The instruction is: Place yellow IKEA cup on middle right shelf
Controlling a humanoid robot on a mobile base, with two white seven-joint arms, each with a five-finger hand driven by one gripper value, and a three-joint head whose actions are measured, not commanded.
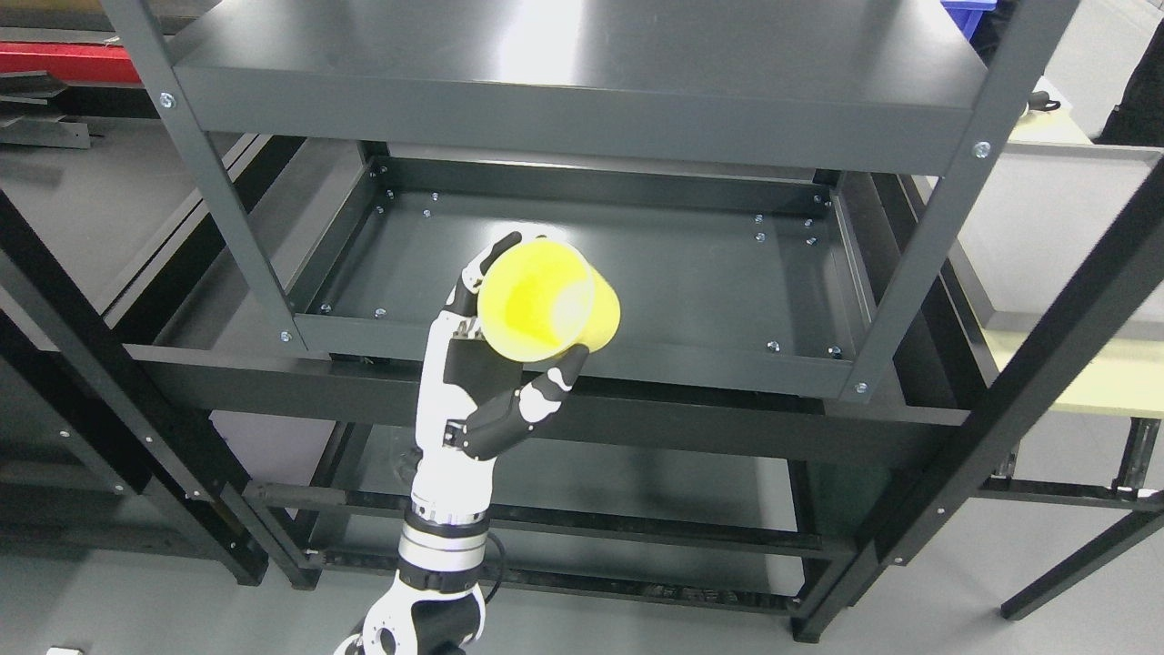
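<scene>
The cup (548, 297) hides most fingers (496, 255).

No readable text, labels, brands or numbers anywhere in the head view. Cup (548, 297): plain yellow, no logo or print visible on the wall or inside. Hand (496, 364): small dark mark on the white shell near the knuckles, too small to read. Shelf (582, 100): bare dark grey metal, only bolts showing, no tags or stickers. Blue bin (966, 11) at top right: no marking legible.
</scene>
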